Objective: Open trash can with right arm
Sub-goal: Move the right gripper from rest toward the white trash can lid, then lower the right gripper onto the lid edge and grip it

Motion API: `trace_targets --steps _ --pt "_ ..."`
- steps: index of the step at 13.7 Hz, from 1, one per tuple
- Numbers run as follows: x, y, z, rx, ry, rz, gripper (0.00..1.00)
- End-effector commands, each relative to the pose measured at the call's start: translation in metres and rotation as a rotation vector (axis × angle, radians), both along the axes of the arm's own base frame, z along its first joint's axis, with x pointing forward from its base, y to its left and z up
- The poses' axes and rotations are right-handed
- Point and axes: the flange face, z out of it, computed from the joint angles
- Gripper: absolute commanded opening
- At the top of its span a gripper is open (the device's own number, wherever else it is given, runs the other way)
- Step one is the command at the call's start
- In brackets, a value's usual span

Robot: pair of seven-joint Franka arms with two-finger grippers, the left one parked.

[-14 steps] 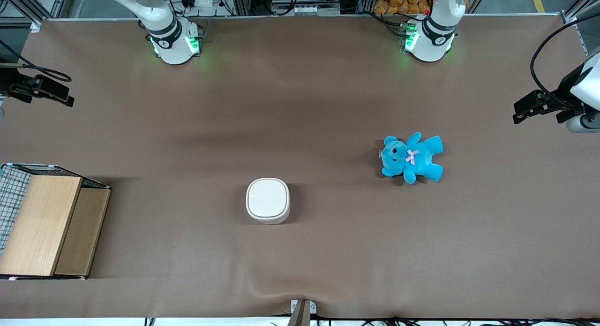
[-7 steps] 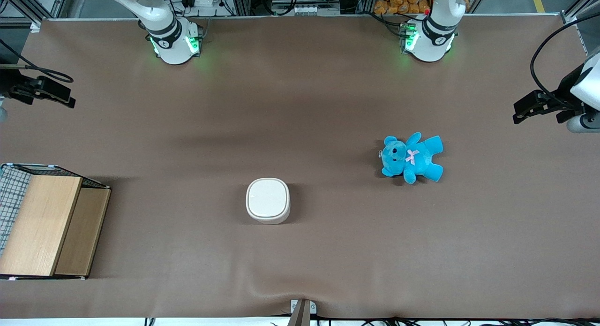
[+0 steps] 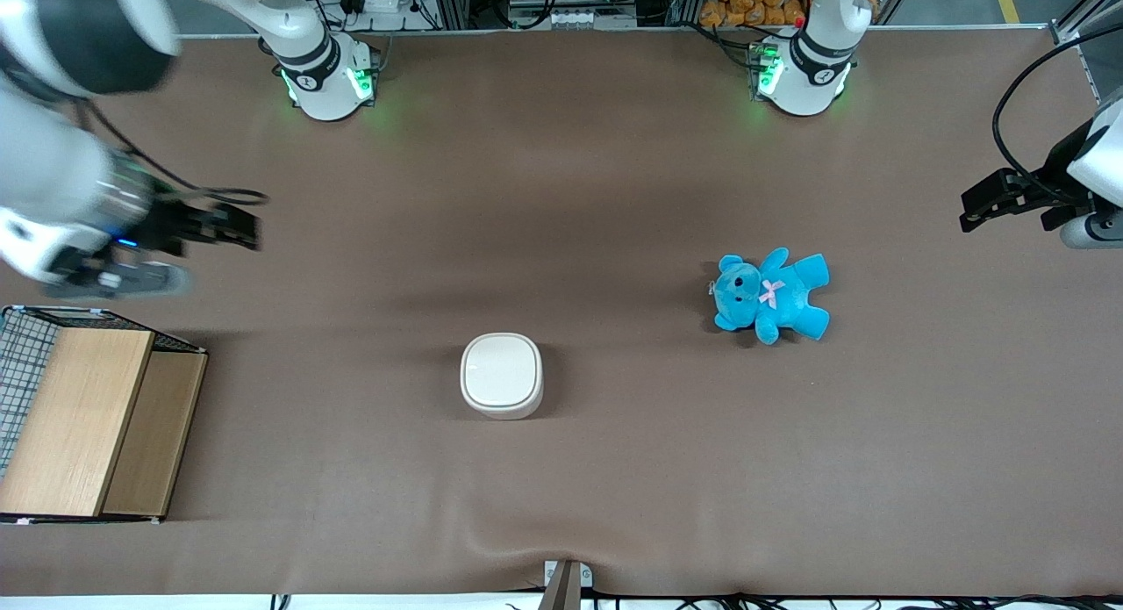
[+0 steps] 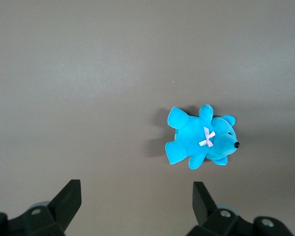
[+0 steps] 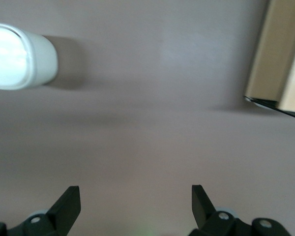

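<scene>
The cream-white bin [image 3: 501, 375] sits centre frame, lid flat and closed; the end effector [image 3: 230, 226], upper left, gapes wide, empty.

Plainly a robotics lab: brown-covered table [image 3: 561, 470], two arm bases [image 3: 326, 82] lit green beside aluminium framing and tangled cables [image 3: 544, 0]. Laid out as test props near the trash can [image 3: 501, 375]: blue teddy bear [image 3: 770, 296], wooden box with wire mesh [image 3: 83, 412].

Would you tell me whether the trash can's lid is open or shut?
Shut: the trash can has its lid flat; the open gripper hovers apart.
</scene>
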Motion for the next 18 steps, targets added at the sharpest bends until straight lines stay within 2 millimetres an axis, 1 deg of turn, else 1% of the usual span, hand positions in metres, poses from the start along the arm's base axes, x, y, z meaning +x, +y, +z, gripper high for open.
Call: trace_targets --steps 1,2,4,5,6,7,8,10,13,14,15,18 --pt "0.011 0.06 -0.025 0.003 -0.017 0.011 1.0" --pt "0.015 0.072 -0.037 0.002 -0.02 0.011 0.98" --pt "0.026 0.097 -0.059 0.022 -0.057 0.012 0.77" --pt "0.03 0.112 -0.075 0.034 -0.065 0.027 0.64" --pt "0.034 0.124 -0.088 0.053 -0.076 0.034 0.44" --pt "0.036 0.135 -0.099 0.081 -0.078 0.034 0.2" --pt "0.037 0.145 -0.107 0.102 -0.076 0.026 0.01" --pt "0.043 0.164 -0.126 0.123 -0.11 -0.01 0.0" --pt "0.044 0.202 -0.158 0.133 -0.14 -0.039 0.0" --pt "0.046 0.211 -0.166 0.13 -0.147 -0.031 0.0" --pt "0.05 0.216 -0.176 0.126 -0.145 -0.026 0.0" --pt "0.055 0.221 -0.198 0.125 -0.148 -0.023 0.0"
